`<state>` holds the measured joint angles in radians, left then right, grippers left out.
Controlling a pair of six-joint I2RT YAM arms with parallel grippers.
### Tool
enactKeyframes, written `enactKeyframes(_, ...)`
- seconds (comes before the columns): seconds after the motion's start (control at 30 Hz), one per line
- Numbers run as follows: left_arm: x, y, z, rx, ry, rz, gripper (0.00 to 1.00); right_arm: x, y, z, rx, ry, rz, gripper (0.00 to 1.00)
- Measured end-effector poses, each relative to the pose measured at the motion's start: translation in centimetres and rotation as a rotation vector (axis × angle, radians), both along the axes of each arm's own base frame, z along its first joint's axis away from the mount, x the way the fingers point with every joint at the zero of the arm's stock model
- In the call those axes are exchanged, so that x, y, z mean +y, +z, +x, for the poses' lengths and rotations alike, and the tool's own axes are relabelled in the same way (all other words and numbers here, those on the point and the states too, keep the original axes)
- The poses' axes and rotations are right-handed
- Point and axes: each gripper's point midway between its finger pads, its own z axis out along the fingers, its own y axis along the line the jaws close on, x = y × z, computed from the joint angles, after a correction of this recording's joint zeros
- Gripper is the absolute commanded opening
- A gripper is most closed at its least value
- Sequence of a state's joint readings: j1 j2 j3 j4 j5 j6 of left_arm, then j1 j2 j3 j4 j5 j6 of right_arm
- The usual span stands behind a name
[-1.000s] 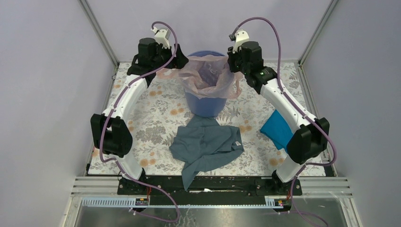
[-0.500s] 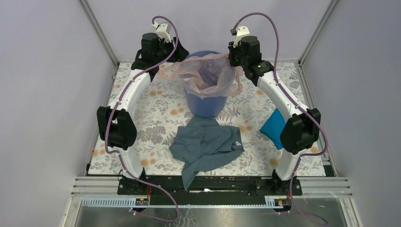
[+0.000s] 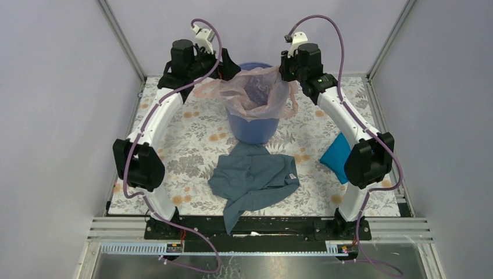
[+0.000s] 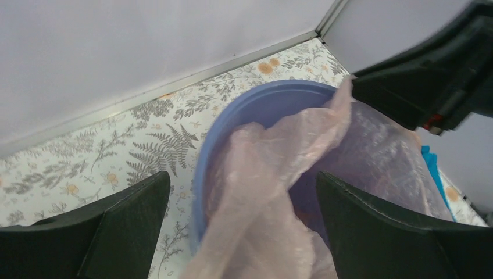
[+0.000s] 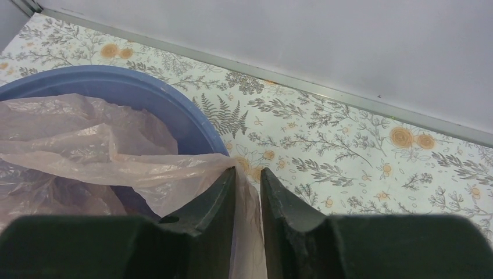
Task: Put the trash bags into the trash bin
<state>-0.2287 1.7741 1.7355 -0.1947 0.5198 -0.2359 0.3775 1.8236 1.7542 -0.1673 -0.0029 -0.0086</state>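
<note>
The round blue trash bin (image 3: 252,129) stands at the back middle of the table. The pale pink trash bag (image 3: 256,93) hangs in its mouth, spread over the rim. My left gripper (image 3: 225,71) is at the bin's left rim. In the left wrist view it (image 4: 242,177) is open wide, with a loose fold of the bag (image 4: 273,174) lying between the fingers over the bin (image 4: 256,102). My right gripper (image 3: 289,75) is at the right rim. In the right wrist view it (image 5: 248,171) is shut on the bag's edge (image 5: 87,151), just outside the bin (image 5: 145,96).
A grey-blue garment (image 3: 253,177) lies crumpled in front of the bin. A turquoise cloth (image 3: 337,158) lies at the right, partly under my right arm. Grey walls stand close behind the bin and at both sides of the floral table (image 3: 192,139).
Both grippers have moved a little toward the back wall, and the left one has risen slightly. The bag's mouth has shifted back with them over the bin.
</note>
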Motion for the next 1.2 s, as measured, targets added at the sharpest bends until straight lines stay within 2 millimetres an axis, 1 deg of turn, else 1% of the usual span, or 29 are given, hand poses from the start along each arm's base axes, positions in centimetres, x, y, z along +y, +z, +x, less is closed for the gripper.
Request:
enactKeyframes(0.03,-0.3,0.3,-0.4,-0.019,-0.009,0.012,0.99,0.1,0.0,0.0,0.002,0.0,0.006,0.34)
enactKeyframes(0.13,-2.0,1.6,-1.8,-0.093,-0.049,0.058,0.99,0.2,0.0,-0.1,0.008,0.004,0.018,0.44)
enactKeyframes(0.23,-3.4,1.8,-2.5,-0.133,-0.089,0.091,0.99,0.2,-0.1,-0.2,0.016,0.001,0.022,0.51)
enactKeyframes(0.3,-3.7,1.3,-2.5,-0.141,-0.102,0.113,0.99,0.2,-0.2,-0.2,0.019,0.0,0.024,0.56)
enactKeyframes(0.37,-3.7,0.6,-2.2,-0.143,-0.107,0.135,0.99,0.2,-0.1,-0.2,0.019,0.0,0.026,0.59)
enactKeyframes(0.5,-3.9,-1.2,-1.7,-0.138,-0.119,0.186,0.98,0.1,0.2,-0.5,0.019,-0.001,0.026,0.6)
enactKeyframes(0.53,-4.1,-1.8,-1.5,-0.132,-0.121,0.2,0.98,0.1,0.3,-0.6,0.017,-0.001,0.027,0.59)
enactKeyframes(0.57,-4.4,-2.4,-1.4,-0.127,-0.124,0.212,0.97,0.0,0.4,-0.9,0.014,-0.001,0.029,0.56)
enactKeyframes(0.63,-4.8,-3.3,-1.2,-0.115,-0.127,0.226,0.96,-0.2,0.7,-1.4,0.01,-0.002,0.034,0.44)
enactKeyframes(0.7,-5.2,-3.9,-1.1,-0.11,-0.132,0.235,0.89,-0.2,1.2,-1.6,0.002,-0.001,0.048,0.28)
enactKeyframes(0.73,-5.3,-4.0,-1.1,-0.113,-0.131,0.239,0.82,-0.1,1.4,-1.5,-0.003,0.001,0.054,0.21)
enactKeyframes(0.83,-5.1,-3.6,-0.5,-0.131,-0.087,0.248,0.72,0.2,1.6,-1.6,-0.002,0.008,0.074,0.04)
enactKeyframes(0.87,-5.0,-3.4,-0.1,-0.139,-0.067,0.249,0.68,0.3,1.6,-1.6,-0.001,0.013,0.078,0.0)
enactKeyframes(0.97,-4.3,-2.8,0.9,-0.162,0.0,0.249,0.59,0.6,2.0,-1.3,-0.007,0.019,0.092,0.0)
enactKeyframes(1.1,-3.7,-2.0,1.8,-0.186,0.056,0.242,0.45,0.8,2.5,-0.3,-0.02,0.018,0.111,0.0)
enactKeyframes(1.2,-3.6,-1.7,2.6,-0.194,0.083,0.237,0.3,0.9,2.1,0.6,-0.014,0.02,0.126,0.0)
